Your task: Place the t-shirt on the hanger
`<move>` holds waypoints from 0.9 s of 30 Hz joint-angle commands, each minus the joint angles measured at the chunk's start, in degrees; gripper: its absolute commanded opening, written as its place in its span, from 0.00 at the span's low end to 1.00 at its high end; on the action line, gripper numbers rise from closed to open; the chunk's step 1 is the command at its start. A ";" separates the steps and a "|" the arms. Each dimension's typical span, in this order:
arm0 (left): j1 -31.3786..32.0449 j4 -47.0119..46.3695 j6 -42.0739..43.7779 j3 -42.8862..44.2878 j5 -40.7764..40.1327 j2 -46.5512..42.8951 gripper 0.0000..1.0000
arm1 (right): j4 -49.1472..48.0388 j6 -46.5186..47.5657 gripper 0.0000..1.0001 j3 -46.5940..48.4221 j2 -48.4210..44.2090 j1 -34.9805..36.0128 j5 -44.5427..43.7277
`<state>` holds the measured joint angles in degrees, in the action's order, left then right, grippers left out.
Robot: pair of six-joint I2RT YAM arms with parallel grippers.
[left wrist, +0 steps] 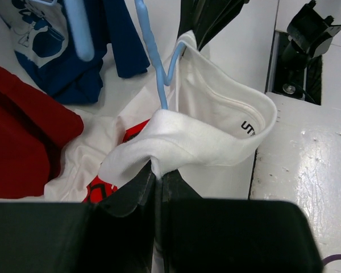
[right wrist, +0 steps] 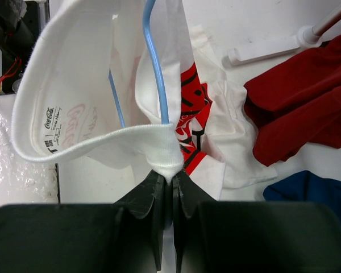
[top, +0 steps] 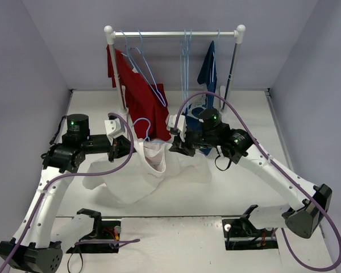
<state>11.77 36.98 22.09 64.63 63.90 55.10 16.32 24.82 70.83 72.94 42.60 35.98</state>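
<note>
**Both grippers pinch t-shirt collar, hanger in neck opening**

Left gripper [left wrist: 157,170]: jaws closed tight on a fold of the t-shirt [left wrist: 216,131] collar, white fabric bunched at the tips. Right gripper [right wrist: 170,173]: jaws also closed tight, clamped on the ribbed collar band on the opposite side. The hanger wire is pinched together with the cloth.

The collar is stretched between the two grippers and lifted off the desk [top: 187,199], with the neck opening held open. The inner label print shows in both wrist views. The hanger [right wrist: 156,74] has thin blue wire running through the neck opening. In the right wrist view it passes just behind the collar band, into the jaws. A second stretch of wire shows inside the shirt. In the top view the hook pokes up above the collar, between the grippers. How far the hanger arms sit inside the shoulders, can't tell.

The shirt body hangs from the collar and drapes onto the desk around the middle, spreading toward the near edge. Red logo print is visible on the crumpled front.

The rack [top: 176,34] stands at the far edge. A red shirt [top: 139,96] hangs on the left side of it and a navy shirt [top: 209,71] on the right, both trailing onto the desk. Spare hangers [top: 186,57] are on the rail between them.
</note>
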 commanded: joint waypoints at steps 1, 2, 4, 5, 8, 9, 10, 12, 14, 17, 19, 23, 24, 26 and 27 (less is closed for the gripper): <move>0.18 -1.99 0.68 3.44 -4.48 -3.39 0.04 | -4.19 -1.92 0.00 1.29 -5.58 0.21 -2.24; 0.18 -1.70 0.52 3.51 -7.53 -4.18 0.08 | -4.19 -1.81 0.00 1.36 -7.00 0.21 -3.04; 0.13 -1.70 0.33 3.60 -11.57 -5.96 0.16 | -4.14 -1.24 0.00 1.77 -8.98 0.21 -4.16; 0.16 -1.65 0.08 3.78 -13.46 -6.57 0.19 | -4.19 -1.23 0.00 2.12 -9.66 0.21 -4.34; 0.18 -1.38 -0.20 4.57 -18.91 -7.76 0.22 | -4.19 -1.65 0.00 3.04 -11.63 0.30 -4.05; 0.13 -1.35 -0.30 4.67 -19.86 -7.82 0.22 | -4.19 -1.81 0.00 3.33 -11.95 0.24 -3.89; 0.10 -1.23 -0.38 4.76 -20.87 -7.82 0.22 | -4.19 -1.93 0.00 3.64 -12.18 0.21 -3.71; 0.14 -0.24 -0.38 5.24 -24.12 -7.34 0.22 | -4.19 -2.06 0.00 4.14 -12.82 0.21 -3.55; 0.10 0.53 -0.71 5.66 -27.57 -7.03 0.22 | -4.19 -2.14 0.00 4.73 -13.41 0.21 -3.71; 0.11 0.56 -1.71 7.41 -33.79 -7.53 0.22 | -4.19 -2.31 0.00 5.43 -13.77 0.21 -3.74; 0.10 0.61 -4.44 10.73 -39.77 -7.25 0.25 | -4.26 -2.65 0.00 6.38 -13.66 0.27 -3.60; 0.18 0.64 -9.64 18.14 -50.40 -7.07 0.37 | -4.37 -3.33 0.00 10.61 -12.37 0.25 -3.24; 0.14 0.64 -10.96 20.54 -53.11 -7.22 0.42 | -4.37 -3.52 0.00 12.66 -11.73 0.21 -3.15; 0.18 0.67 -12.83 24.44 -57.08 -7.55 0.54 | -4.37 -3.87 0.00 16.66 -10.41 0.21 -3.46; 0.18 0.73 -13.65 26.76 -59.13 -7.81 0.59 | -4.37 -4.02 0.00 19.25 -9.44 0.21 -3.68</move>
<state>11.99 41.11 14.04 82.87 16.37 48.94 18.76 22.21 80.66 62.07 42.94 32.27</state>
